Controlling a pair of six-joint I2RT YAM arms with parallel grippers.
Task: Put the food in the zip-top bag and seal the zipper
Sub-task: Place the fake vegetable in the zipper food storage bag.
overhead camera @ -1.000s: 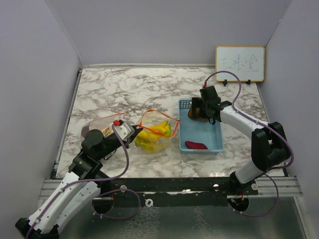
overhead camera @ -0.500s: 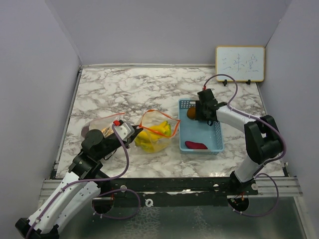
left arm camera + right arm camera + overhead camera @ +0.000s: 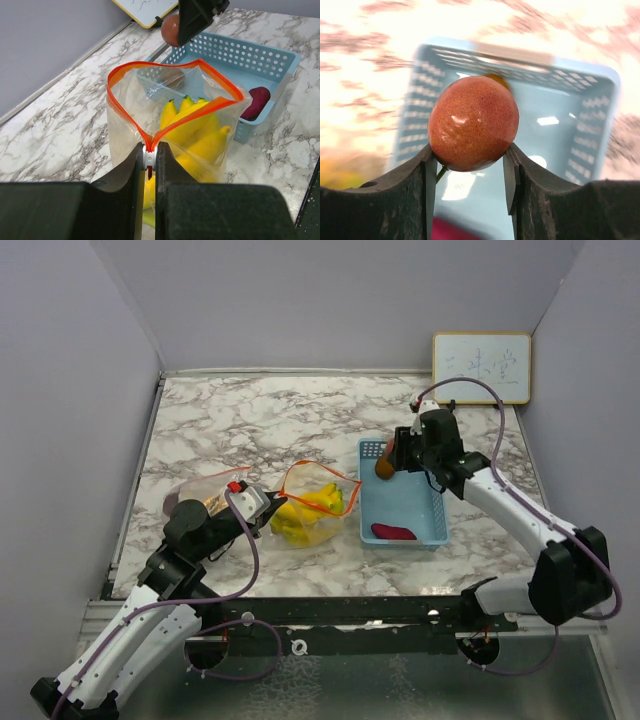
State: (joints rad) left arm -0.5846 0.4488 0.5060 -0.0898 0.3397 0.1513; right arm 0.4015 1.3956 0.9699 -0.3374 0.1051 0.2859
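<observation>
The zip-top bag (image 3: 316,500) stands open on the marble, with yellow bananas (image 3: 200,135) inside. My left gripper (image 3: 148,161) is shut on the bag's white zipper slider (image 3: 148,154) at the near end of the orange zipper. My right gripper (image 3: 470,152) is shut on a round orange-brown fruit (image 3: 473,122) and holds it above the back left corner of the light-blue basket (image 3: 440,515). The same fruit (image 3: 384,468) hangs just right of the bag's mouth. A magenta tuber (image 3: 393,532) lies in the basket's near end.
A second clear bag (image 3: 205,492) with dark pieces lies left of my left arm. A small whiteboard (image 3: 481,368) leans against the back right wall. Grey walls close in the table on three sides.
My right gripper has closed on the round fruit in the basket and lifted it clear, while the arm stretched out. The left gripper and the bag have not moved.
</observation>
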